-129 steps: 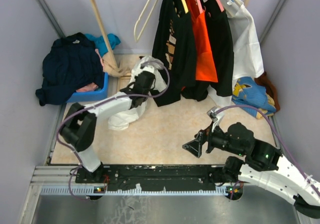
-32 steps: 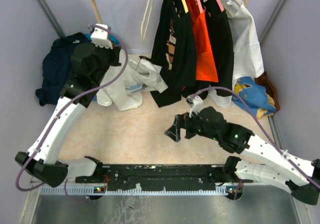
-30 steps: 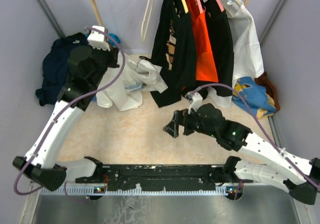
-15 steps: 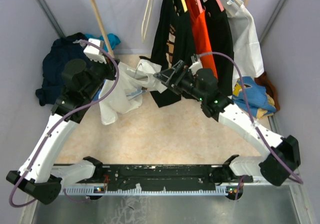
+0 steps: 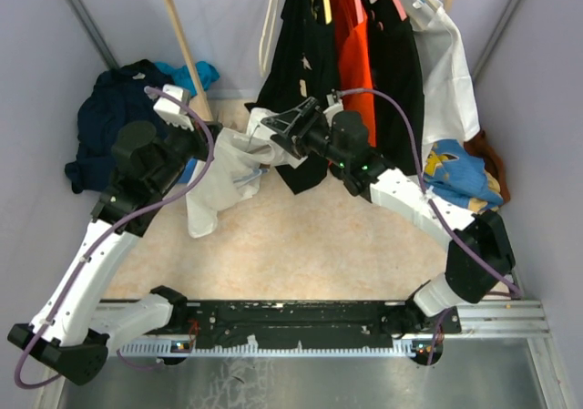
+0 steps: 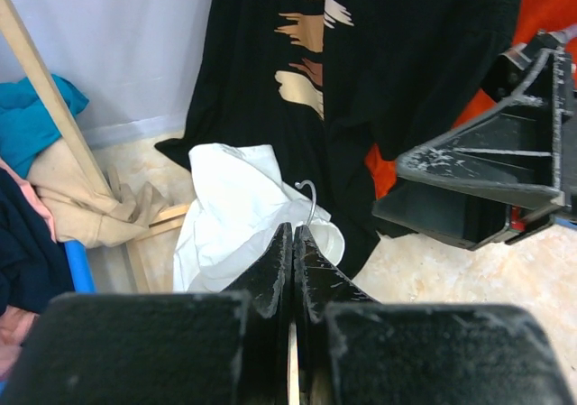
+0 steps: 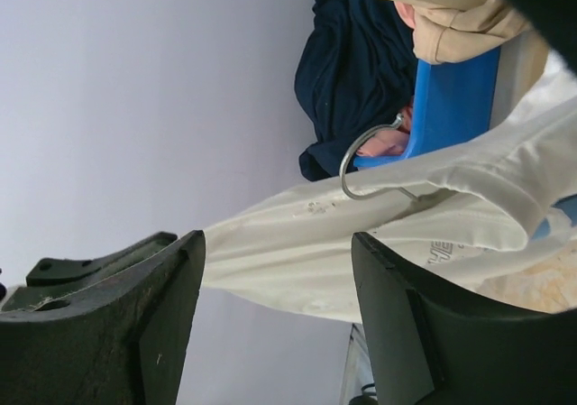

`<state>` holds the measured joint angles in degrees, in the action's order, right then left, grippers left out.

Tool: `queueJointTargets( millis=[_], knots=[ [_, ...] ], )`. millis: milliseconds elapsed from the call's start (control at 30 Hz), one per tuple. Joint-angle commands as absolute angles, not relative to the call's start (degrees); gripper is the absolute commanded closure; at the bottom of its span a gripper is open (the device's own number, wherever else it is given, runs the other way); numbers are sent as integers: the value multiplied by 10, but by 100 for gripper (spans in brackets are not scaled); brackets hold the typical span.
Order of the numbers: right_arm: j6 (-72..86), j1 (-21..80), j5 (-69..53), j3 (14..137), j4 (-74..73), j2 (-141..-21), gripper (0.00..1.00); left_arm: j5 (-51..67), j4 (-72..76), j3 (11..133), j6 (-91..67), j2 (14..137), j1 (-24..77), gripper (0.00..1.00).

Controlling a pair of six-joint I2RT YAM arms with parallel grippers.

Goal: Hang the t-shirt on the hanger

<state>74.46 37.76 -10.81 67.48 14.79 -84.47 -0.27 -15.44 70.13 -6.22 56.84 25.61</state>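
Tight quarters at far left: lilac wall (image 5: 36, 108), dark navy heap (image 5: 114, 122) spilling over a blue bin (image 6: 77, 265), slanted wooden rack post (image 5: 187, 58) just behind the left gripper (image 6: 293, 235). Widest room for moving in front of both grippers, over the bare tan worktop (image 5: 301, 245).

Left gripper pressed fully together, a pale sliver nipped between its fingers, the t-shirt (image 5: 217, 186) hanging from it and draping down toward the arm bases. Straight ahead of its tips in the left wrist view, the bunched white collar end of the t-shirt, with the silver hook of the hanger (image 7: 343, 172) poking out of it; a light-blue hanger arm showing outside the cloth.

Further right, the right gripper (image 7: 278, 243), jaws parted wide, astride the stretched t-shirt, cloth running across the gap, no pinch visible. Hook just beyond that gap, toward the blue bin.

Close behind and to the right of the right gripper, hanging clothes crowding the rail: black top (image 5: 301, 72), orange garment (image 5: 344, 45), second black garment (image 5: 396, 72), plain white garment (image 5: 448, 72) near the right wall. Past the right arm, crumpled blue-and-yellow cloth (image 5: 455, 177).

Faint grey-blue lettering (image 7: 442, 253) on the shirt front, too small to read; tan and cream marks on the black top, no legible words.
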Motion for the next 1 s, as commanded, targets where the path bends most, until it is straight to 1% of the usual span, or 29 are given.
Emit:
queueJointTargets(
  millis=[0,133,300,567,933,967],
  knots=[
    [759,384,-104,732,209,-876,35,18,-122,696,-74,553,256,100],
    [767,392,-96,737,221,-900,38,20,-122,691,-75,549,257,100],
    [769,401,-79,728,226,-911,40,23,-122,688,-74,547,258,100],
    [782,404,-69,719,260,-935,41,27,-120,684,-76,541,259,100],
    [781,408,-48,711,264,-942,40,27,-123,687,-70,537,258,100],
    [781,408,-48,712,265,-959,41,27,-124,687,-71,537,259,100]
  ],
)
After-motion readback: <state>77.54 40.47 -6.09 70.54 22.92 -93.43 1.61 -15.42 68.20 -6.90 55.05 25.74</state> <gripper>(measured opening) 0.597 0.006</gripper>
